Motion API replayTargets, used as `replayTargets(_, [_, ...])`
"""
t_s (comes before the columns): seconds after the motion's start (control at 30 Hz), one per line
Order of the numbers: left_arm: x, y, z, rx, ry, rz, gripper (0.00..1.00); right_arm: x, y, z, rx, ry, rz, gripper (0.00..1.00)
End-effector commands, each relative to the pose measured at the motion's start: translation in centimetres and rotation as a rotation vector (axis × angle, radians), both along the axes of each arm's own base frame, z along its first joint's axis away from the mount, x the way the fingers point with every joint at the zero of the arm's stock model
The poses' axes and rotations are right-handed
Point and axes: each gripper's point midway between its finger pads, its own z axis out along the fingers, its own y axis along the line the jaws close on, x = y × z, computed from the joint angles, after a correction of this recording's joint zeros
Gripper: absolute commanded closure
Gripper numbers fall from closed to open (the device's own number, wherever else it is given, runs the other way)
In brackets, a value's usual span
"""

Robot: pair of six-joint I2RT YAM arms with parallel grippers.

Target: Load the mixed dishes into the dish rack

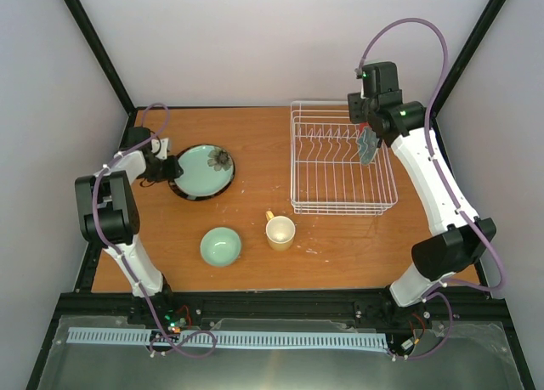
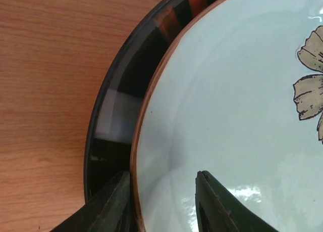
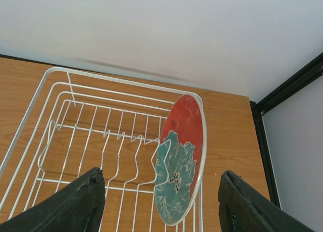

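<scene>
Left gripper [image 2: 162,177] is down at the mint-green plate [image 2: 237,100]: jaws spread, one finger over the dark rim, the other over the pale face. Right gripper [image 3: 161,174] hangs with jaws wide apart. The red plate [image 3: 184,161] stands upright in the dish rack [image 3: 75,105] just ahead between them, touching neither. The bowl [image 1: 221,245] and mug [image 1: 280,233] sit well apart from both pairs of jaws.
</scene>
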Motion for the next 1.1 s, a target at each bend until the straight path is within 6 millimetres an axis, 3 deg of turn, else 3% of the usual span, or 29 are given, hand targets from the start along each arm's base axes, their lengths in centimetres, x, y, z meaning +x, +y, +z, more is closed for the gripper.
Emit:
replayTargets(0.0, [-1.5,-1.2,-3.4,-0.029,0.085,-0.030,0.66,0.3,0.5,0.6,-0.004,-0.012,0.016,0.39])
replayTargets(0.27, [-2.7,-2.2,-5.5,-0.073,0.126,-0.042,0.76,0.4,0.5,0.3,-0.004,-0.003,0.016,0.39])
replayTargets(0.4, [-3.0,-2.5,-5.7,-0.089,0.130,-0.047,0.87,0.5,0.8,0.1,0.005,-0.001,0.023,0.39])
replayTargets(0.47, [-3.1,-2.6,-5.5,-0.094,0.129,-0.051,0.99,0.6,1.0,0.0,0.012,0.002,0.029,0.39])
replayTargets(0.73, [-2.3,-2.9,-3.2,-0.113,0.077,-0.057,0.99,0.7,2.3,0.1,0.040,-0.002,0.072,0.39])
replayTargets(0.9, [-1.2,-3.0,-0.8,-0.120,0.026,-0.056,0.99,0.6,5.0,0.3,0.094,-0.010,0.162,0.40])
replayTargets(1.07, [-0.2,-3.0,2.2,-0.123,-0.034,-0.067,0.99,-0.3,11.7,-0.7,0.227,0.049,0.414,0.40])
